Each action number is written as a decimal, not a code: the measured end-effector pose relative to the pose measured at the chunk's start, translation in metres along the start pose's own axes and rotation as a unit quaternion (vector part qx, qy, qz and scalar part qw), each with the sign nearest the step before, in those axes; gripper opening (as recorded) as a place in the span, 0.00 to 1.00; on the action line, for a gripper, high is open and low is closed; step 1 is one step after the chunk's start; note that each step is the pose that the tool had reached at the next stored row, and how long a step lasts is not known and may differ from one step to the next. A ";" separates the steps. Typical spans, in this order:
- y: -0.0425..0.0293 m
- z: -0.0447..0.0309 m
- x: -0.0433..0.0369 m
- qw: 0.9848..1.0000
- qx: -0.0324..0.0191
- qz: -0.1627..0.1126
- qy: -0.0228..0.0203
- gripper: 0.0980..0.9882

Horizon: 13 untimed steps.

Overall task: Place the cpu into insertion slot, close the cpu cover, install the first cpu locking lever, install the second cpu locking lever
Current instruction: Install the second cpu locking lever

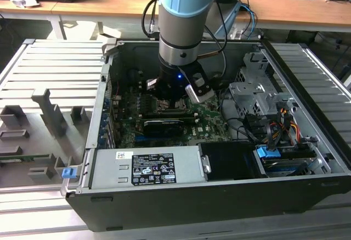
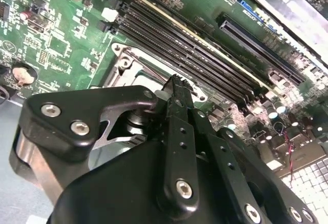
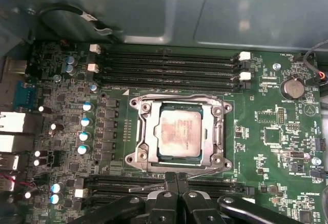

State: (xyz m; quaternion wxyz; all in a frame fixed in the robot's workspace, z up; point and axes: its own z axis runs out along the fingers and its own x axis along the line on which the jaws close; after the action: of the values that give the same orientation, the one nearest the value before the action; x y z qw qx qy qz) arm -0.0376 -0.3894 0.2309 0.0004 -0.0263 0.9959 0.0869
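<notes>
Claw (image 3: 176, 179) narrow, fingers together, arm plunged vertically into case, poised beside covered cpu (image 3: 179, 134).

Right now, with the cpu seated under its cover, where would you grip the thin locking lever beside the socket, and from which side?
Take the locking lever at its free end, probably from above, fingers across the rod: it is a thin wire lying nearly flat beside the cpu cover, so only its sides offer purchase.
</notes>
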 end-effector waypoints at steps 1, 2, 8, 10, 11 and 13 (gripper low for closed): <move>0.0001 0.0000 0.0017 1.000 0.000 0.000 0.000 0.01; 0.0002 0.0000 0.0034 1.000 0.000 0.000 0.000 0.01; 0.0006 0.0000 0.0179 1.000 0.000 0.000 0.000 0.01; 0.0006 0.0002 0.0228 1.000 -0.001 0.000 0.000 0.01; 0.0003 0.0008 0.0232 1.000 -0.002 0.000 0.000 0.01; -0.0005 0.0023 0.0233 1.000 -0.007 0.000 0.000 0.01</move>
State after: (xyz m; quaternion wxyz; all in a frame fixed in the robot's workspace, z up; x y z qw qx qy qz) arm -0.0608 -0.3907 0.2284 0.0006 -0.0265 0.9952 0.0943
